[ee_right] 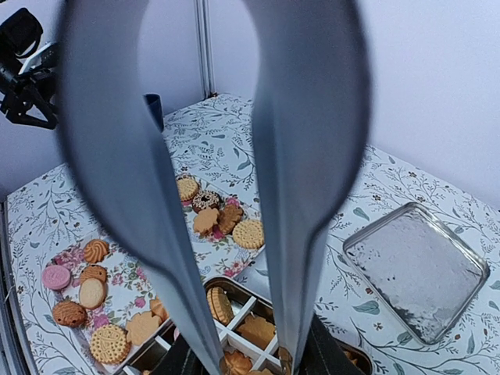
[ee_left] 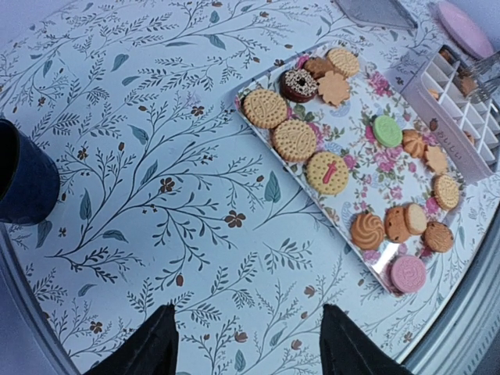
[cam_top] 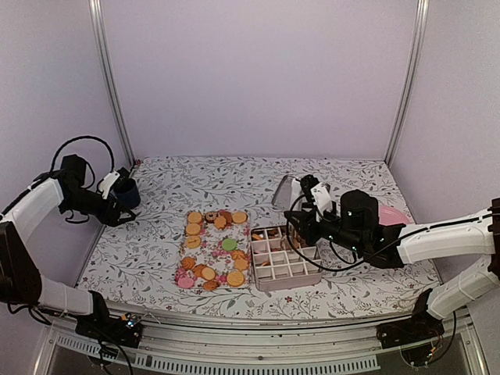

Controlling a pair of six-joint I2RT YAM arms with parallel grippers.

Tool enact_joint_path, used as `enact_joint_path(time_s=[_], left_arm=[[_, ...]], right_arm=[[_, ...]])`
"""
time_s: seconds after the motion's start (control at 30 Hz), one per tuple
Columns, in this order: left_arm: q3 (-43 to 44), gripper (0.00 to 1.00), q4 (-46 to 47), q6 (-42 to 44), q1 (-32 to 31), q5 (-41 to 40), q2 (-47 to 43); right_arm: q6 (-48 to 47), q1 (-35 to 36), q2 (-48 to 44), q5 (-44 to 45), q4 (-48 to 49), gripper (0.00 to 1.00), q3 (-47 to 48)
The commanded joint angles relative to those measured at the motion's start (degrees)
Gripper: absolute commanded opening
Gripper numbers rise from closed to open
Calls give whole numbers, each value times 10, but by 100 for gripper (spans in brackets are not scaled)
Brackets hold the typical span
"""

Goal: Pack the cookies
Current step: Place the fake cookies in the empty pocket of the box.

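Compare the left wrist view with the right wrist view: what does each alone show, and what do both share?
Only the left wrist view shows the pink plate. Both wrist views show the grey tongs. Both show the cookies on the floral tray, the divided box, the dark cup and the silver lid.

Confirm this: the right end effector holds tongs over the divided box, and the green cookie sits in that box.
The green cookie lies on the floral tray, not in the divided box; the left wrist view shows it. The rest stands.
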Motion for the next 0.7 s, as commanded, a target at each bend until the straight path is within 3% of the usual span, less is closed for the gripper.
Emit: enact_joint_path(time_s=[0.0,0.47,0.67], left_arm=[[9,63,3,9,1,2,-8],[8,63,0,11,1,3,-13],[9,63,-4,15,1,4,-17]], right_arm=[[-12,-2,18,7,32,24,21],[-36,-6,4,10,37,46,29],[-41,-6,-5,4,35,49,31]])
